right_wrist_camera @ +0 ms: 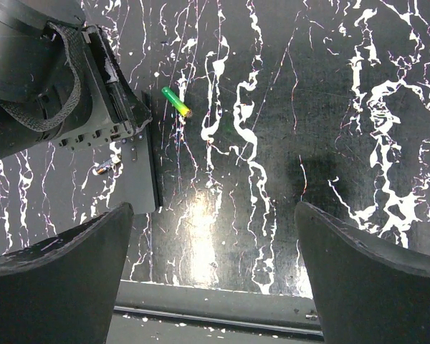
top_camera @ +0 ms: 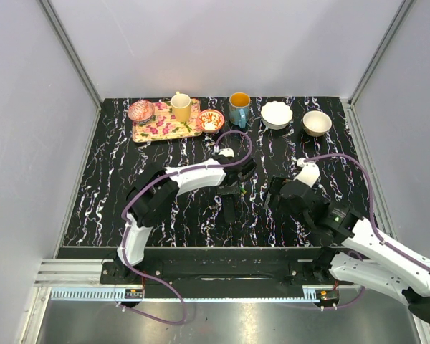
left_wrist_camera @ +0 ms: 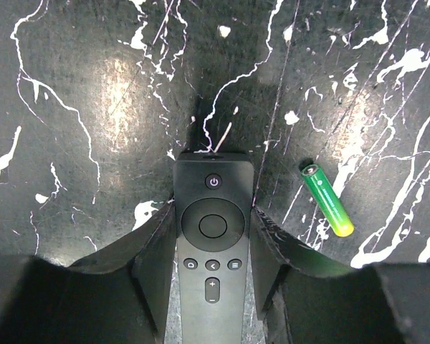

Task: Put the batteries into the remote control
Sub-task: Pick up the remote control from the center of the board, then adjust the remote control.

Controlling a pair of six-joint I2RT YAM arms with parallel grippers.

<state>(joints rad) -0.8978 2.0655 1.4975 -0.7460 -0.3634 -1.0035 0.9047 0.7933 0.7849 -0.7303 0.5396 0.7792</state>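
Dishes first, all along the far edge in the top view. Counted one flowery tray (top_camera: pixel 152 130) at 11 o'clock, carrying one pink bowl (top_camera: pixel 140 111) and one yellow cup (top_camera: pixel 180 108). Also one small red-and-white bowl (top_camera: pixel 210 120) right at the tray's 3 o'clock edge. Then one teal mug (top_camera: pixel 239 110) at 12, orange inside, no telling whether liquid or glaze. One white bowl (top_camera: pixel 276 115) at 1, one beige bowl (top_camera: pixel 317 123) just past it. So four bowls, one cup, one mug, one tray. Can't read any bowl's contents from up there.

Now the task stuff. One remote (left_wrist_camera: pixel 213 183), buttons up, lying mid-table. Clamped by the left gripper (left_wrist_camera: pixel 213 215), squeezed on both long sides. Only one battery (left_wrist_camera: pixel 328 200) clearly countable. Green, flat on the black marbled table (left_wrist_camera: pixel 93 107), at 3 o'clock from the remote's top end, close but not touching. Right gripper (right_wrist_camera: pixel 213 209) spread wide with nothing in between, hanging over the table toward its 6 o'clock edge.

View differences:
- **Left wrist:** buttons and clamp plain to see. From the top, just black on black under the arm.
- **Right wrist:** same battery at about 1 o'clock from the remote. Also a tiny shiny bit (right_wrist_camera: pixel 104 168) at the remote's 9 o'clock, too small to name.
- **Top:** the only view with the dishes.
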